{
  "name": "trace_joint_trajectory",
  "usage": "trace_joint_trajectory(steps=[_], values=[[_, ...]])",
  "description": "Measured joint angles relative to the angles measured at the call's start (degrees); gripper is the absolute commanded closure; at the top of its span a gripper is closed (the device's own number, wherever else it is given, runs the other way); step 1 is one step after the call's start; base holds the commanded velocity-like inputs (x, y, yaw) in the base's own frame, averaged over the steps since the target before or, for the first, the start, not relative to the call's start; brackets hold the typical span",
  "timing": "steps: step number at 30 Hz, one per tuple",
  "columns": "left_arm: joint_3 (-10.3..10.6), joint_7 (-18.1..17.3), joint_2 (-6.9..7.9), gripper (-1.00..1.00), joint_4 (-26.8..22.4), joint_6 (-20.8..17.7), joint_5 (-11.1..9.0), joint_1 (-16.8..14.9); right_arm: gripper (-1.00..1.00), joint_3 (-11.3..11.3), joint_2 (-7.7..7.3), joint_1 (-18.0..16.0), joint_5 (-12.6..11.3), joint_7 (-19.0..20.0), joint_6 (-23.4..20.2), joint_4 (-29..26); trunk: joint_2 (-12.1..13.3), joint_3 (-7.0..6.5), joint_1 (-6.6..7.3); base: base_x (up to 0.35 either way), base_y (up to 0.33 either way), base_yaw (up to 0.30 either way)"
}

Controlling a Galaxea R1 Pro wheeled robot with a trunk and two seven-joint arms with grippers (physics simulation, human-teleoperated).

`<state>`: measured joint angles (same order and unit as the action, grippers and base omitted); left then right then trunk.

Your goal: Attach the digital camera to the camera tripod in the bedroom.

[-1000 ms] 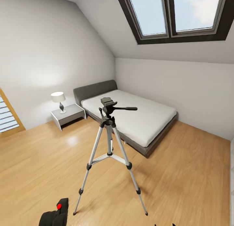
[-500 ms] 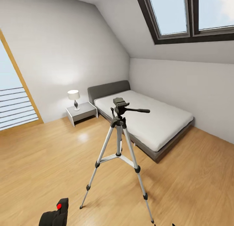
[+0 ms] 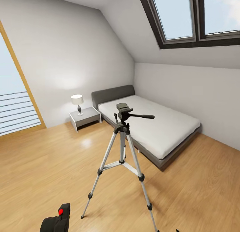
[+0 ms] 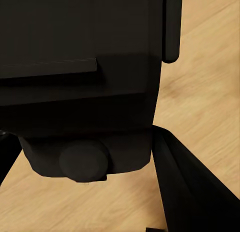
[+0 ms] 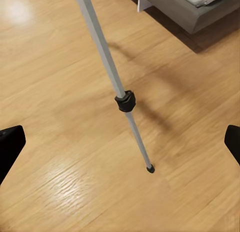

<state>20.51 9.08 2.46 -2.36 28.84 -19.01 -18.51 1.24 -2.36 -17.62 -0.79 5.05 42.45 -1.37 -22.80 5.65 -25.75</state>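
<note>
The camera tripod [image 3: 122, 148] stands on the wood floor of the bedroom straight ahead. Its black head [image 3: 124, 109] carries nothing, and its pan handle [image 3: 143, 116] points right. At the lower left of the head view, the digital camera [image 3: 62, 213], black with a red button [image 3: 60, 211], sits in my left gripper [image 3: 52, 224], short of the tripod. In the left wrist view the camera body [image 4: 80, 77] is pressed between the dark fingers [image 4: 186, 184]. My right gripper [image 5: 121, 144] is open, its fingertips [image 5: 10, 146] wide apart above one tripod leg [image 5: 125, 101].
A low grey bed [image 3: 156, 125] with a white mattress lies behind the tripod on the right. A white nightstand [image 3: 85, 118] with a lamp [image 3: 77, 102] stands by the far wall. A wood-framed glass door [image 3: 15, 102] is at left, skylights [image 3: 193, 15] above.
The head view has swung left, bringing the glass door into view and shifting the tripod and bed right in the picture. The camera stays in the left gripper.
</note>
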Motion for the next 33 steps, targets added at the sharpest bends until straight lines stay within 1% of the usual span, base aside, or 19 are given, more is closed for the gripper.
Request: trace_joint_trajectory(steps=[8,16,25,32,33], values=[[0.0,0.0,0.0,1.0,0.0,0.0,0.0,0.0,-1.0,0.0,0.05,0.0,0.0,0.0,0.0,0.0,0.0,-0.72,0.0,0.0,0.0,0.068],[0.0,0.0,0.01,1.0,0.0,0.0,0.0,0.0,-1.0,0.0,0.1,0.0,0.0,0.0,-0.1,0.0,0.0,-1.34,0.0,0.0,-0.001,0.198],[0.0,0.0,0.01,1.0,0.0,0.0,0.0,0.0,-1.0,0.0,0.09,0.0,0.0,0.0,0.0,0.0,0.0,-1.89,0.0,0.0,-0.227,0.238],[0.0,0.0,0.0,1.0,0.0,0.0,0.0,0.0,-1.0,0.0,-0.29,0.0,0.0,0.0,0.1,0.0,0.0,-2.01,0.0,0.0,-0.039,0.044],[0.4,0.2,-0.32,1.0,-0.3,-0.3,-0.4,0.3,-1.0,0.2,0.03,0.0,0.3,0.2,-0.2,-0.3,0.0,-2.01,0.0,0.0,0.0,0.0]])
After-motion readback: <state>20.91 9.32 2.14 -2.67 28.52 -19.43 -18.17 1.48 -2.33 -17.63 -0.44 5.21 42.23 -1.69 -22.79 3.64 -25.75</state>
